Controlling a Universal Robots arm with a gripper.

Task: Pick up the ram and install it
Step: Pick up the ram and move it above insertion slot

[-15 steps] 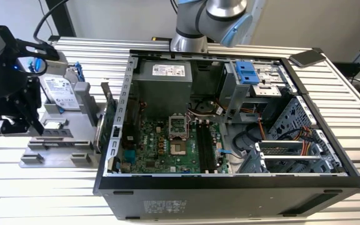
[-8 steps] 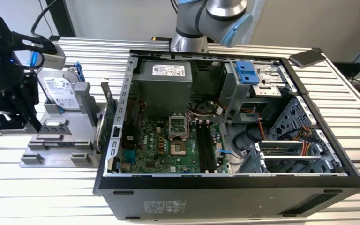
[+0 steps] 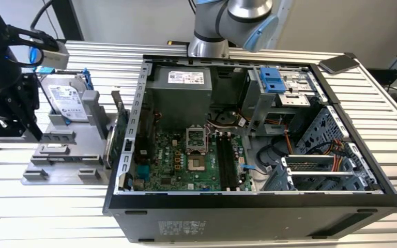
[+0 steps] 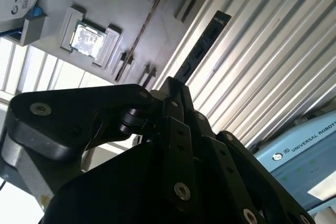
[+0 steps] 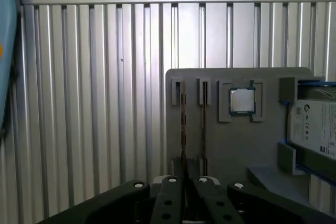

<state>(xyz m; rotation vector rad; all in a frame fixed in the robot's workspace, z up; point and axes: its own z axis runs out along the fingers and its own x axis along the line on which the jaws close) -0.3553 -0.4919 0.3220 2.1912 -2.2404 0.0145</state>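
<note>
In the second wrist view my gripper (image 4: 170,85) is shut on the ram (image 4: 202,45), a thin dark stick its flat face showing at a slant. It juts out from between the fingers over the ribbed table, beside the grey fixture tray (image 4: 131,9). In the exterior view the black gripper (image 3: 27,129) hangs at the far left, just left of that tray (image 3: 60,165) and well away from the open computer case (image 3: 254,199). The black motherboard slots (image 3: 227,160) lie inside the case, right of the processor socket. In the first wrist view the fingers (image 5: 173,187) sit closed near the tray's two narrow slots.
The tray also holds a hard drive (image 3: 67,101) and a small square silver processor chip (image 5: 242,100). A thin brownish stick lies in one tray slot (image 4: 144,30). A green expansion card (image 3: 119,134) stands against the case's left wall. The arm's base (image 3: 209,46) rises behind the case.
</note>
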